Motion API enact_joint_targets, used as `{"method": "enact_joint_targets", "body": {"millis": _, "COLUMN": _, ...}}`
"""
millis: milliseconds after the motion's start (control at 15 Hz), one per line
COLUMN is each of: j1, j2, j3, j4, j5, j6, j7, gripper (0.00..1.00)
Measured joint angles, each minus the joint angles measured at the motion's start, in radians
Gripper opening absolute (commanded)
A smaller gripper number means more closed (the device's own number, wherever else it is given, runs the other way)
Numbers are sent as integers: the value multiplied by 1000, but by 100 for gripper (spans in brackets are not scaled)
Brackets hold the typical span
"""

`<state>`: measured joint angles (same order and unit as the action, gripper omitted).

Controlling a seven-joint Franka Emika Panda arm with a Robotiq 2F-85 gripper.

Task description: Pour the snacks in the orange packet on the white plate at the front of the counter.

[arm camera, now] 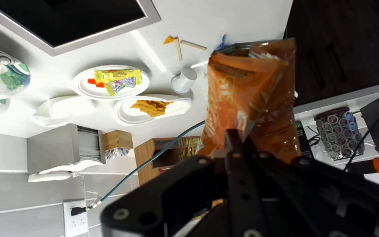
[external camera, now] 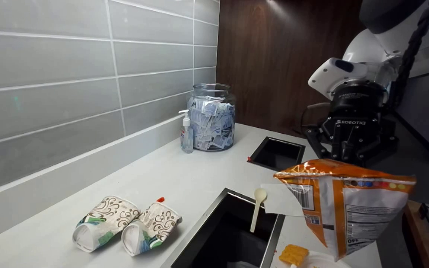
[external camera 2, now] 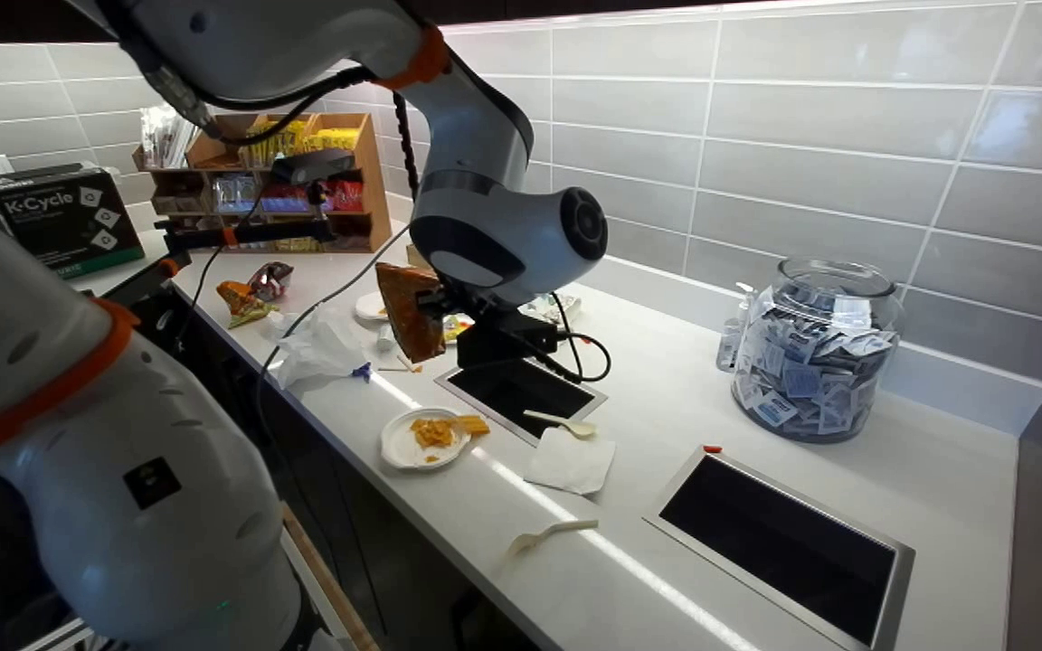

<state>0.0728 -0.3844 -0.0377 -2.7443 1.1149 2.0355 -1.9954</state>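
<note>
Pouring looks in hand: the tool (arm camera: 237,138) pinches the orange packet (arm camera: 250,98), right-centre in the wrist view; snacks (external camera 2: 433,433) lie on the white plate (external camera 2: 400,444), centre-left in an exterior view. The packet's contents are hidden; next, tip its mouth over the plate.

From the wrist, the fingers (arm camera: 233,141) look nearly black and slightly soft; well to their left the tabletop (arm camera: 189,19) washes out to white, above-left of them a hard streak of glare (arm camera: 148,51) crosses it, and above-right the cabinets (arm camera: 357,39) sink into darkness. In an exterior view, light spills down the panel (external camera: 270,56) above-left of the fingers, glints crease the packet (external camera: 343,208) just beneath them, and well to their left a cup (external camera: 153,227) has a soft shadow beside it.
</note>
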Motion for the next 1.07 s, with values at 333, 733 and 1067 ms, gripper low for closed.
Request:
{"method": "enact_joint_targets", "body": {"millis": 333, "j1": -22, "j2": 7, "j3": 0, "j4": 0, "j5": -4, "j6": -38, "j7": 3, "gripper": 0}}
{"method": "enact_joint_targets", "body": {"millis": 733, "j1": -33, "j2": 10, "j3": 2, "j4": 0, "j5": -12, "j6": -77, "j7": 7, "gripper": 0}}
{"method": "enact_joint_targets", "body": {"millis": 1067, "j1": -35, "j2": 10, "j3": 12, "j4": 0, "j5": -26, "j6": -77, "j7": 12, "gripper": 0}}
